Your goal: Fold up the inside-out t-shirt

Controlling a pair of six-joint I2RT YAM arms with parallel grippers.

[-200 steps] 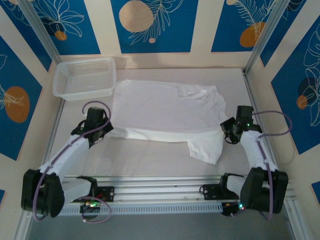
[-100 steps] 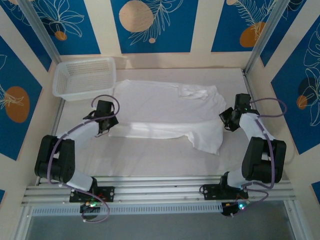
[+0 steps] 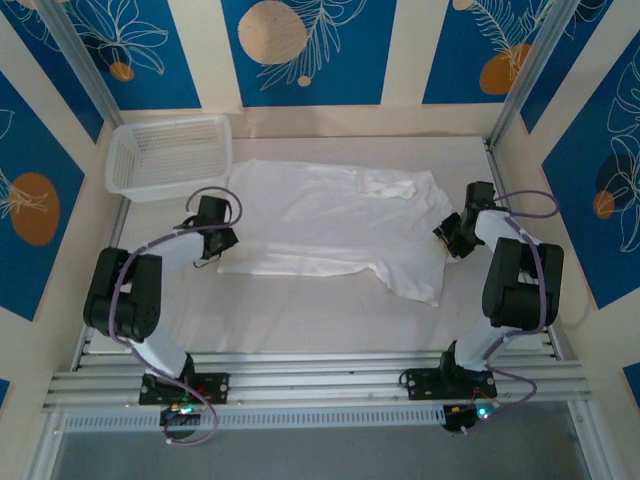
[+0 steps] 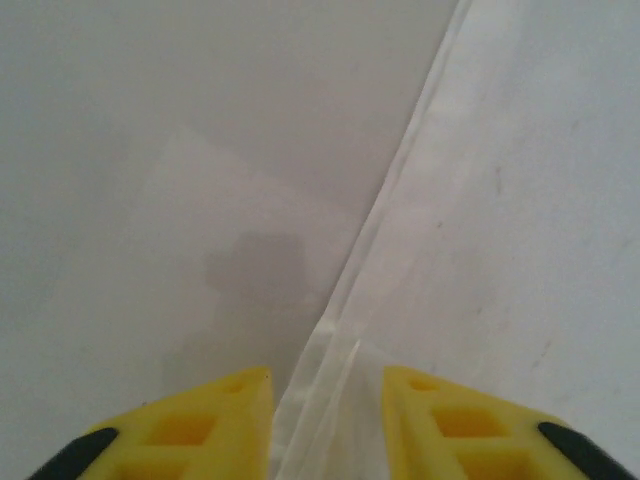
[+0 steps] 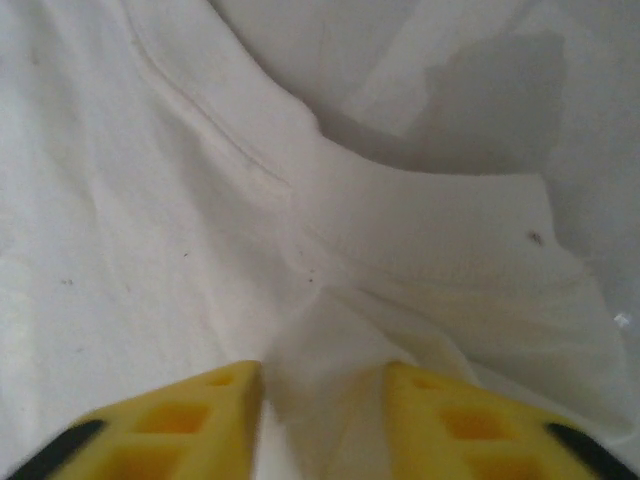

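Top external view: the inside-out t-shirt point(image 3: 330, 225) lies spread flat on the desk point(image 3: 300, 310), between the two end effectors. A short sleeve with a rumpled hem lies just ahead of the right end effector point(image 3: 446, 240). The cloth's near edge is uneven, and one flap hangs nearer the arm bases, just inward of that same end effector. The left end effector point(image 3: 226, 243) sits at the opposite side edge of the shirt, low on the desk.

Left wrist view: I see the left end effector point(image 4: 327, 385) with its yellow fingers point(image 4: 215, 420) standing apart. A thin, pale hem strip of the shirt point(image 4: 400, 190) runs diagonally away from the gap between them. It enters the gap, but neither finger presses on it. I cannot tell which side of that strip is cloth and which is bare desk.

Right wrist view: the right end effector point(image 5: 325, 380) is likewise parted, with a ridge of bunched white cloth point(image 5: 320, 250) rising into the gap. A seam runs off ahead and to the left of the fingers. A folded sleeve edge lies ahead and to the right. The cloth is not pinched flat.

Beyond the left end effector, further from the bases and outward, a white mesh basket point(image 3: 165, 155) stands at the far corner of the desk. It is near the shirt's corner, and I cannot tell whether they touch.
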